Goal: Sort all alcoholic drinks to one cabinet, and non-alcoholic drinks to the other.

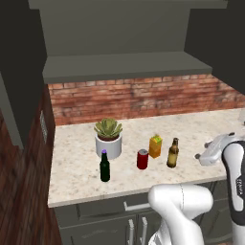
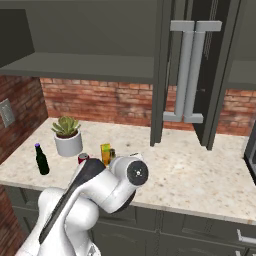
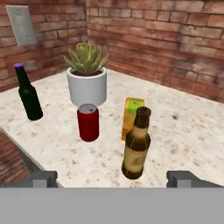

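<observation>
Gripper [image 3: 112, 177] spread wide, empty, facing amber beer bottle [image 3: 136, 144] upright on counter [image 3: 192, 131]. Juice carton [image 3: 132, 117] just behind, red can [image 3: 88, 122] nearby: off-centre approach risks toppling bottle into neighbours.

Glossy glass shows on the amber beer bottle [image 3: 136, 146] and green bottle [image 3: 28, 93], shiny metal on the red can [image 3: 88, 122], speckled polished stone on the counter [image 3: 192, 135].
</observation>
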{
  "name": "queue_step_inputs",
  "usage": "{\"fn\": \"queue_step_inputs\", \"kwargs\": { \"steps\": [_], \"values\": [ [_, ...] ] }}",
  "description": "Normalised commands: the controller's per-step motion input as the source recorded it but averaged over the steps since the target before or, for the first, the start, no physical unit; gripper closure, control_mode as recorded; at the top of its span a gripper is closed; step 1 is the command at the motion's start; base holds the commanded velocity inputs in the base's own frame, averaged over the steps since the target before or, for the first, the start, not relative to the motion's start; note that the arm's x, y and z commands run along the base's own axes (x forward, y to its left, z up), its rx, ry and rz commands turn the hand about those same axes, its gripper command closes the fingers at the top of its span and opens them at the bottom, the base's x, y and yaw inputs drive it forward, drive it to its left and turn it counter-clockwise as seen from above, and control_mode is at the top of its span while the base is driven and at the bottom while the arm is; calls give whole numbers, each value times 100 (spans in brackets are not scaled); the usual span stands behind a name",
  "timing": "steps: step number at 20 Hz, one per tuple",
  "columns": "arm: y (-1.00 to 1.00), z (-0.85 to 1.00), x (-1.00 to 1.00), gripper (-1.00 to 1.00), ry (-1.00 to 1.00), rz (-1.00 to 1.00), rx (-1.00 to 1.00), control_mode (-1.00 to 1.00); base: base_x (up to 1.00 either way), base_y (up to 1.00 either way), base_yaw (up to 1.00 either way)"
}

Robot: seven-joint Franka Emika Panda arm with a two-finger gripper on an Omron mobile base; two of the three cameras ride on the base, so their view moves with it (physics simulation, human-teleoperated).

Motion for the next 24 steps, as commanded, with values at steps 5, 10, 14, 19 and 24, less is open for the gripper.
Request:
{"fn": "queue_step_inputs", "kwargs": {
  "steps": [5,10,14,19,24],
  "values": [
    [-12,-36,1,-100,-17,20,0,-100,0,0,0],
    [-5,-13,35,-100,-18,23,1,-100,0,0,0],
    [0,-11,41,-100,-1,7,7,-100,0,0,0],
    [0,-42,32,-100,5,1,10,-100,0,0,0],
    [0,-30,34,-100,7,0,8,-100,0,0,0]
  ]
}}
